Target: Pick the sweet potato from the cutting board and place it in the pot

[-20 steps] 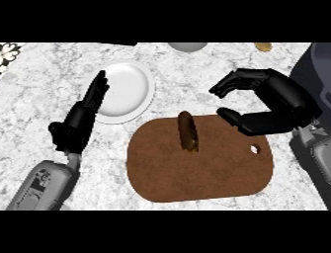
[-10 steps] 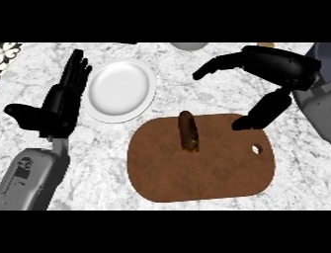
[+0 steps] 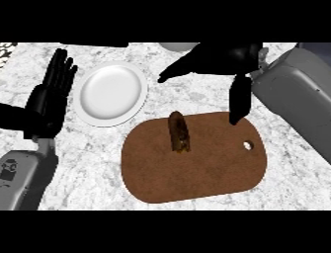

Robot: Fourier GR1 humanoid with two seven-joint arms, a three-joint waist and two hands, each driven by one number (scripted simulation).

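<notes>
We find the sweet potato [image 3: 177, 131] lying lengthwise on the far-left part of the cutting board [image 3: 197, 173], untouched, its long axis running near to far. The right hand [image 3: 223, 57] hangs above the board's far edge, well open: fingers fanned out to the left, the thumb pointing down toward the board's far-right corner, nothing held and nothing touched. In our judgement the step in hand is the approach for the grasp. To do it well, we would bring the hand left and lower until thumb and fingers straddle the sweet potato across its narrow width, near its middle, and close only once both sides are bracketed, since a round tuber may roll away from a one-sided push. The left hand [image 3: 45, 101] rests at the left, fingers straight and upright, empty, beside the white plate [image 3: 111, 94]. We cannot identify the pot with confidence in this view.
</notes>
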